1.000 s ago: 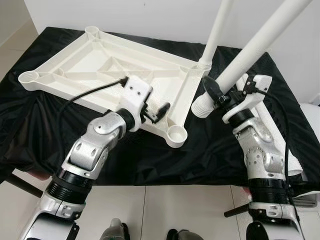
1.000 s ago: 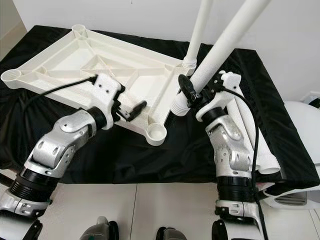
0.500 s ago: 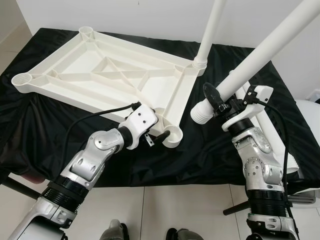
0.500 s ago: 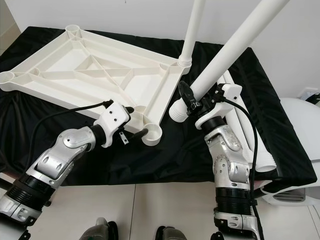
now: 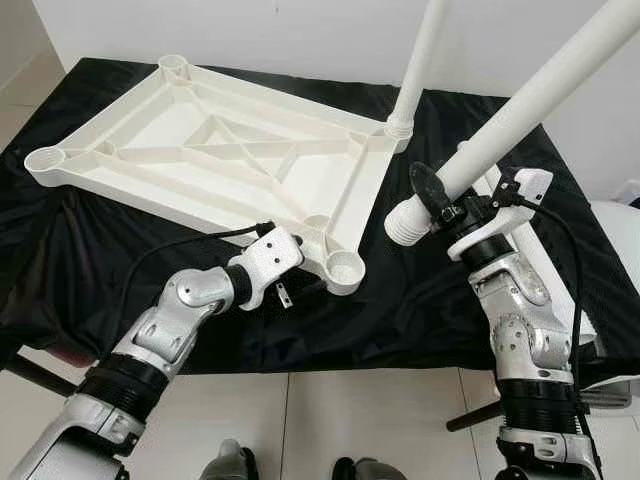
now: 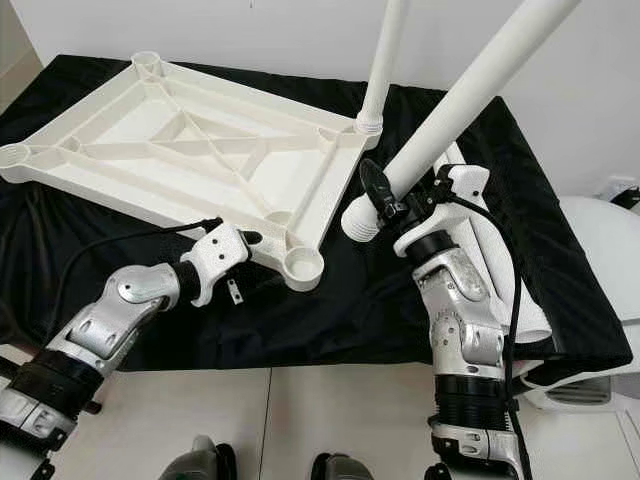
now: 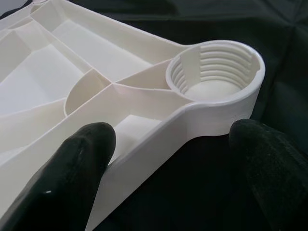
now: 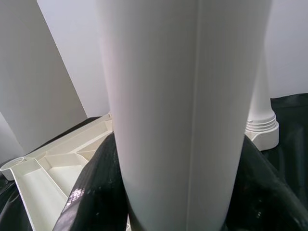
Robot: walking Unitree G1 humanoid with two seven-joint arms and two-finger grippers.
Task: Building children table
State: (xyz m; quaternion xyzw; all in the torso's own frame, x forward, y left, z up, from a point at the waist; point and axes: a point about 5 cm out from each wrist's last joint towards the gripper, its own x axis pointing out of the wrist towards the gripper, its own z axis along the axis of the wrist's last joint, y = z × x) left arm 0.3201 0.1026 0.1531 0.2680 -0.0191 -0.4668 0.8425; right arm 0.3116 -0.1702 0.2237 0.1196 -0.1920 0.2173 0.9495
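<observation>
while the white tabletop (image 5: 215,150) lies underside-up on the black-draped worktop (image 5: 470,290), one leg (image 5: 420,60) stands upright in its far right socket. right claw (image 5: 440,200) grips a second leg (image 5: 520,110), tilted, threaded end low toward the near corner socket (image 5: 346,268). left claw (image 7: 168,144), wide, straddles that corner.

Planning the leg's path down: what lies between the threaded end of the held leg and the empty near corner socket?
Only bare black cloth lies between the held leg threaded end and the empty socket, as the left eye view shows.
</observation>
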